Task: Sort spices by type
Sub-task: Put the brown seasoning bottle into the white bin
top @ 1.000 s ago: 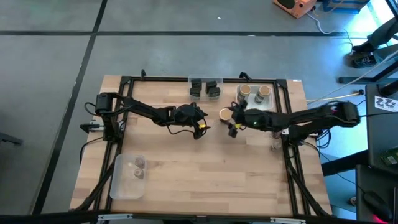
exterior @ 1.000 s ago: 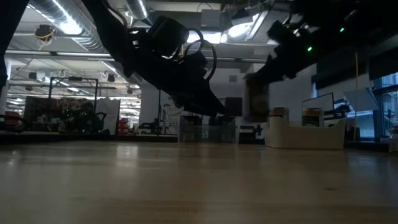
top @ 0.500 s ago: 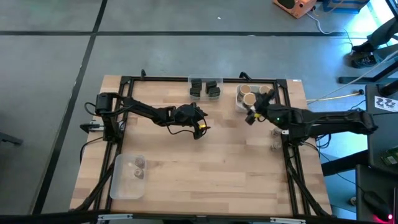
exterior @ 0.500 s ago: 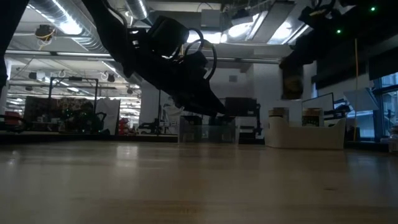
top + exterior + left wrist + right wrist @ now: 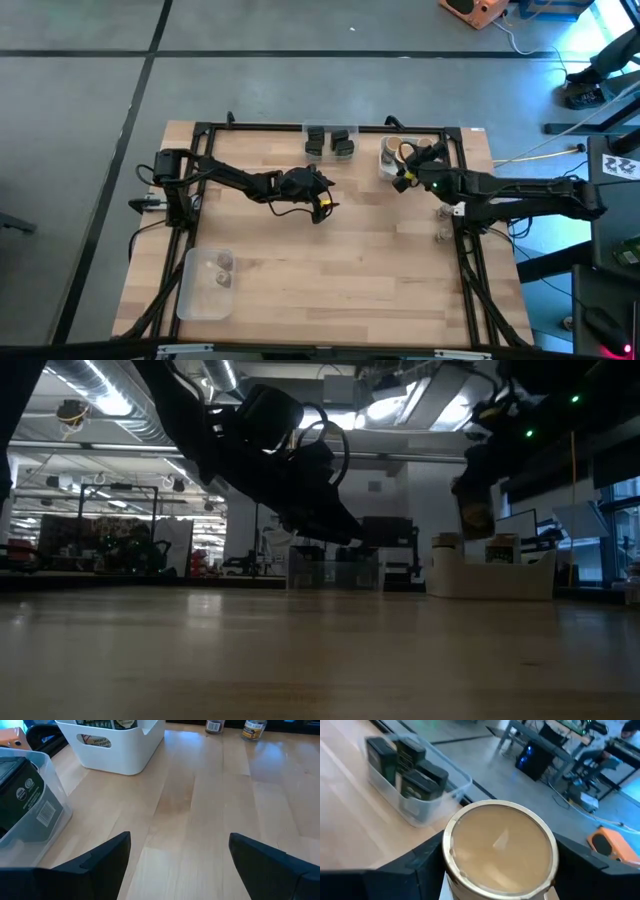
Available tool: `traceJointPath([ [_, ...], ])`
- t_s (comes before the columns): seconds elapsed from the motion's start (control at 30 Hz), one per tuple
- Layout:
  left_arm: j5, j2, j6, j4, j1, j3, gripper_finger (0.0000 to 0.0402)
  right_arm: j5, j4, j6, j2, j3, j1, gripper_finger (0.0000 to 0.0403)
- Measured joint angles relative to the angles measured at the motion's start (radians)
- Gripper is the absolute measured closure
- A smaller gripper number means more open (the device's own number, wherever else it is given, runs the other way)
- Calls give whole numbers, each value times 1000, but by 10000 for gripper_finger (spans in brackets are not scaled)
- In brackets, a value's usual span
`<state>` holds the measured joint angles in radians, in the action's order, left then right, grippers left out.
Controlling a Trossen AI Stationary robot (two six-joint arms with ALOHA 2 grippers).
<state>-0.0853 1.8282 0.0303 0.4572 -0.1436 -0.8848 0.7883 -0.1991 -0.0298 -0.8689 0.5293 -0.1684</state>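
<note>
Tan-topped jar [image 5: 499, 851] in right claw [image 5: 411, 167] above white tray [image 5: 384, 163].

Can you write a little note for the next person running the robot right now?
Right gripper: jaws shut on a tan-topped jar, held above the white tray.
Left gripper: jaws open, empty, mid-table.
Done: dark boxy jars in the back clear tray; small greyish jars in the near-left clear tray.
Left: lower the held jar; two small jars stand loose at the table's right edge.
</note>
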Motion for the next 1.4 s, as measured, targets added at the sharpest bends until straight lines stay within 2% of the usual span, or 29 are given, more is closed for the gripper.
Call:
traceJointPath([
  [0.37, 0, 0, 0, -2, 0, 0, 82, -147, 106, -19, -163, 0, -115, 123],
  [0.57, 0, 0, 0, -5, 0, 0, 82, -132, 163, -30, -255, 0, -116, 123],
  [0.97, 0, 0, -1, -5, 0, 0, 82, -109, 208, -227, -388, 0, -116, 123],
  [1.4, 0, 0, 21, -4, 0, 0, 82, -66, 218, -227, -454, 1, -113, 111],
])
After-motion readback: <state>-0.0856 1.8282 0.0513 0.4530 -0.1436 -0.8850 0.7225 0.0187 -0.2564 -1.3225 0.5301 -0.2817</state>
